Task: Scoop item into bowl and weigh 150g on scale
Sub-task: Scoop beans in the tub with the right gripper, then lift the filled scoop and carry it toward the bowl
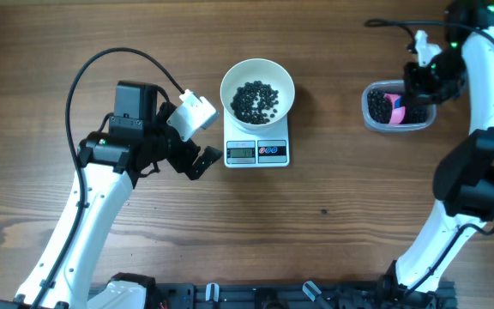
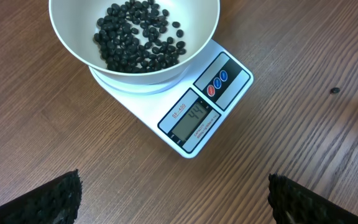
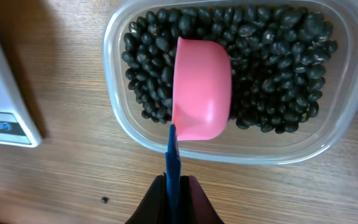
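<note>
- Now, we find the beans (image 1: 256, 100) in two places: a thin heap in the bowl (image 1: 227, 84) at top centre of the overhead view, and the bulk in the tub (image 3: 114, 37) at upper right.
- The bowl sits on the scale (image 2: 166, 99), whose display reads what looks like 44, so we judge the weighing well short of its mark.
- We expect the beans to be light, hard and smooth. They would roll, bounce and spill off a tilted scoop (image 3: 202, 87), so no pincer can take them directly. They want level carrying and slow pouring.
- The place to hold is the blue handle (image 3: 173, 158). The right gripper (image 3: 174, 190) is clenched on it at the bottom of its wrist view, with the pink scoop lying over the beans in the tub. We cannot tell whether it is loaded.
- The left gripper (image 1: 202, 137) is released, jaws wide and empty, just left of the scale in the overhead view.
- Between tub and bowl we see only the table (image 1: 333, 77). The bowl's rim must be cleared, and we judge the scale light enough to be nudged.
- One stray bean (image 2: 334, 90) lies on the wood at the right of the left wrist view, apart from the scale.
</note>
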Robot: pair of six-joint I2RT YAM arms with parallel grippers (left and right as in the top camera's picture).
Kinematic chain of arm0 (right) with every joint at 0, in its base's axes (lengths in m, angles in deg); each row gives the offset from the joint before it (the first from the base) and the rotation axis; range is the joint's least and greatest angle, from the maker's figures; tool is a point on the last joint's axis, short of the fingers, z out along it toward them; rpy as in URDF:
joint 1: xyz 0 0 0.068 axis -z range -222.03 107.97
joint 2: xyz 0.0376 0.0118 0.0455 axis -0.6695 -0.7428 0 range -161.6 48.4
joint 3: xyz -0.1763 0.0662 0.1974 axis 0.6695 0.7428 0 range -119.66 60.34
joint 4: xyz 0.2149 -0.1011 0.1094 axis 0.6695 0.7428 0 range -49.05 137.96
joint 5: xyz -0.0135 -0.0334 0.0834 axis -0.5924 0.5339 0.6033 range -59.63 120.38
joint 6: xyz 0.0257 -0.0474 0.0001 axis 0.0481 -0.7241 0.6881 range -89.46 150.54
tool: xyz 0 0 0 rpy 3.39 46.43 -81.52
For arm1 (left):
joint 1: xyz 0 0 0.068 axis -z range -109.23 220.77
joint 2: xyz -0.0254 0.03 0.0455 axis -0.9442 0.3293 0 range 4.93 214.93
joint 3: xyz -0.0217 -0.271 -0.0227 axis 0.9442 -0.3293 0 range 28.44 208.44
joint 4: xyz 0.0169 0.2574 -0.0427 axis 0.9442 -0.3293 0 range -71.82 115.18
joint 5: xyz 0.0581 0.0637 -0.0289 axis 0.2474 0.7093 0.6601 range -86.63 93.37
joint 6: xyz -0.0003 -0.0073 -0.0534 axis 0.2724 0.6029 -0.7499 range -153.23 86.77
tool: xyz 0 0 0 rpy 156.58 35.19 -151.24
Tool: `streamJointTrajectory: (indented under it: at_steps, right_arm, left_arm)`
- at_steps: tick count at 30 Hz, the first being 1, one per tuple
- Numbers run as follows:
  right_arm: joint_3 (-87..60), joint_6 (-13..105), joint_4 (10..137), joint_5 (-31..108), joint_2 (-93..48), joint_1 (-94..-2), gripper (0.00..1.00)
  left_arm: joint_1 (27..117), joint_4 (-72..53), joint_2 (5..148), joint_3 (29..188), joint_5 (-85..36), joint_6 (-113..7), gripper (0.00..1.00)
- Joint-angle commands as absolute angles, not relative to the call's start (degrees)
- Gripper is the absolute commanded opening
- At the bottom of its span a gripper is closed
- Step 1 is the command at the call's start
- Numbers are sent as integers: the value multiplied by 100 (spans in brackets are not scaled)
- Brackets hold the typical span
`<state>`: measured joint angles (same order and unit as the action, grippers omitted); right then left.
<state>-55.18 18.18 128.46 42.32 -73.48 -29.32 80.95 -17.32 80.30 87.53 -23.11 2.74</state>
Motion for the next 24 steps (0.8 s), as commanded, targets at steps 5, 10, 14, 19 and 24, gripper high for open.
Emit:
streamJointTrajectory:
  at_steps: [5,10,14,19,24]
  right_arm:
    - [-5455,1097,13097,5734,-7493,-1730,4]
    - [-5455,605,13316,6518,-7493,-1209,4]
    - [-5490,609,13314,6920,-7434,-1185,4]
    - [-5492,677,13314,7602,-7198,-1216,4]
    - [-5492,854,13314,7838,-7117,-1675,4]
  left_arm:
    - [8117,-1732,7951,8757,-2362,388,100]
    - [8117,-1734,7951,8757,-2362,385,100]
    - [8117,-1734,7951,8757,-2362,385,100]
    - [8117,-1734,7951,8757,-2362,385,100]
    - [8117,-1734,7951,8757,-2362,385,100]
